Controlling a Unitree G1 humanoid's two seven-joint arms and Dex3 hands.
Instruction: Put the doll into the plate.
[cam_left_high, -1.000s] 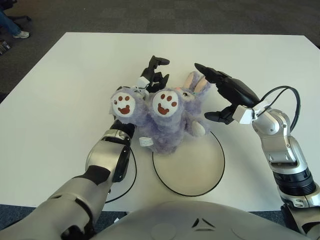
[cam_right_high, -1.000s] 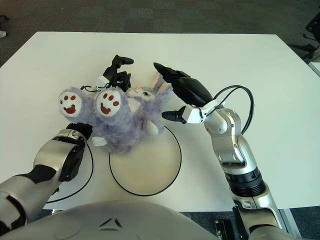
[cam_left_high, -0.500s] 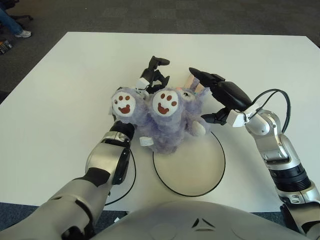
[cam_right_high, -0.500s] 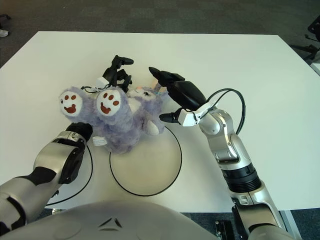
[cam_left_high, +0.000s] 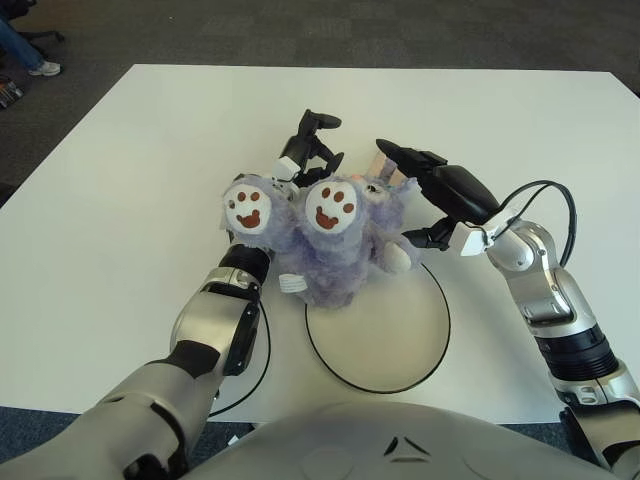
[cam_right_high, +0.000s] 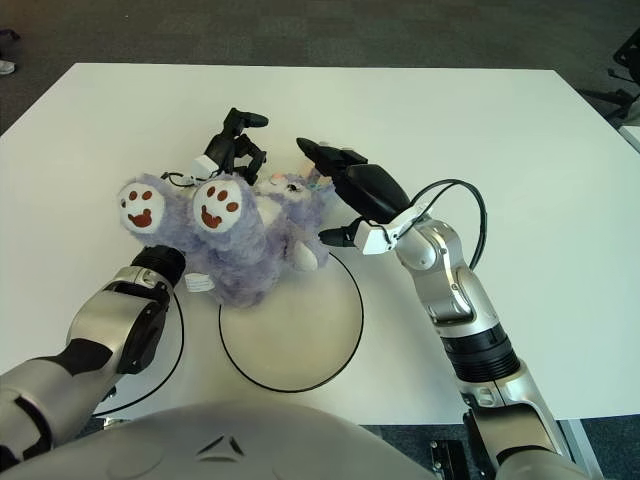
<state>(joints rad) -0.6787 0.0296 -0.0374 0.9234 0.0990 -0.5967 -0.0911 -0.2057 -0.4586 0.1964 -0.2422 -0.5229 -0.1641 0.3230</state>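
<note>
The square white table lies bare toward its far edge and both sides. At its near middle the fluffy purple plush doll (white soles, brown paw prints, feet up) overlaps the far rim of the round cream black-rimmed plate. The left hand reaches behind the doll's legs, its fingers empty; the right hand, fingers spread, touches its head.

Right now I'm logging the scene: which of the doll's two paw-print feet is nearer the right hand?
The foot toward the doll's middle, beside its head; the other foot sits farther from the right hand.
</note>
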